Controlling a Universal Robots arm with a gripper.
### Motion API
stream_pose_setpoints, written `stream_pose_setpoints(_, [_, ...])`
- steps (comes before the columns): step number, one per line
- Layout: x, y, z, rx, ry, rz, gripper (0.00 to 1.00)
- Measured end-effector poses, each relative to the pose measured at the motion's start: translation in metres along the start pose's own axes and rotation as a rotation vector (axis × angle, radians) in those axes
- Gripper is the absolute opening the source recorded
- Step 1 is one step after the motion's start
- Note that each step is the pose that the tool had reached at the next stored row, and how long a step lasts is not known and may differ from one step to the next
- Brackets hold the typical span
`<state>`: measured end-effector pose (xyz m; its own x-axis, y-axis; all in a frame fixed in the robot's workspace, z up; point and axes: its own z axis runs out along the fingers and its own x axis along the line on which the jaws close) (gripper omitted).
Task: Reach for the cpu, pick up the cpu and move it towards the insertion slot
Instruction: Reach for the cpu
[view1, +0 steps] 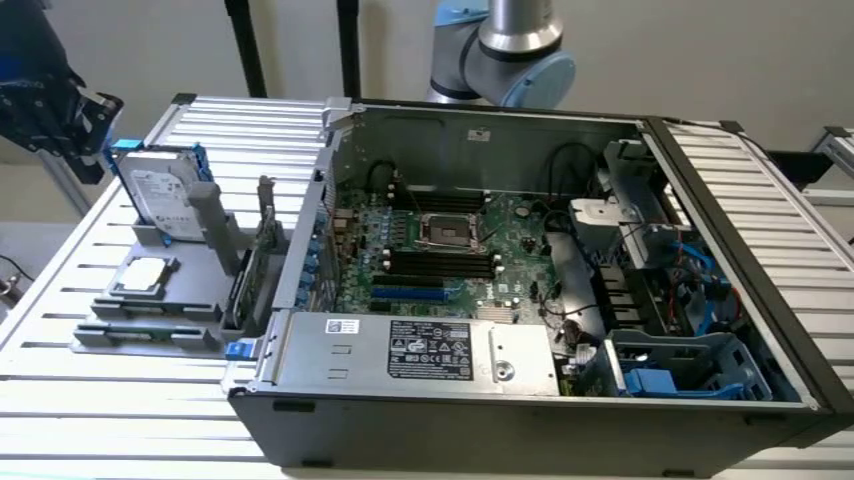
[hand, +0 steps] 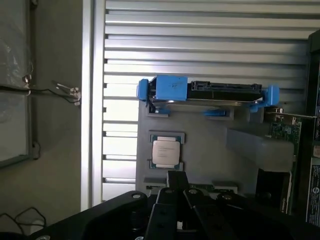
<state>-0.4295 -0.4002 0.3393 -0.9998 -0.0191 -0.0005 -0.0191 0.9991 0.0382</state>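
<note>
The open computer case fills the exterior view's centre and right. The gripper hovers clear of the cpu; it is closed and empty. The insertion slot sits mid-board. At left-middle the cpu lies flat in a grey holder. It is likely light, stiff and delicate underneath, best pinched by opposite edges.
</note>
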Motion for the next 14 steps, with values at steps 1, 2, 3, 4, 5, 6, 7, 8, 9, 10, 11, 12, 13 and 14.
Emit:
stream_pose_setpoints(1, [0.0015,0.0021,0.0000,0.0001,0.0001,0.000,0.11])
stream_pose_setpoints(2, [0.0027,0.0037,0.0001,0.0001,0.0002,0.000,0.11])
stream_pose_setpoints(3, [0.0036,0.0048,0.0001,0.0001,0.0002,0.000,0.11])
stream_pose_setpoints(4, [0.0044,0.0057,0.0002,0.0001,0.0001,0.000,0.11])
stream_pose_setpoints(5, [0.0051,0.0065,0.0002,0.0001,0.0001,0.000,0.11])
stream_pose_setpoints(6, [0.0057,0.0074,0.0003,0.0000,0.0001,0.000,0.11])
stream_pose_setpoints(7, [0.0060,0.0081,0.0003,0.0000,0.0000,0.000,0.11])
stream_pose_setpoints(8, [0.0062,0.0085,0.0004,0.0000,0.0000,0.000,0.11])
stream_pose_setpoints(9, [0.0065,0.0086,0.0003,0.0001,0.0002,0.000,0.11])
stream_pose_setpoints(10, [0.0066,0.0086,0.0003,0.0002,0.0003,0.000,0.11])
stream_pose_setpoints(11, [0.0071,0.0087,0.0003,0.0000,0.0001,0.000,0.11])
stream_pose_setpoints(12, [0.0071,0.0087,0.0003,0.0000,0.0001,0.000,0.11])
stream_pose_setpoints(13, [0.0071,0.0087,0.0003,0.0001,0.0002,0.000,0.11])
stream_pose_setpoints(14, [0.0071,0.0087,0.0003,0.0001,0.0001,0.000,0.11])
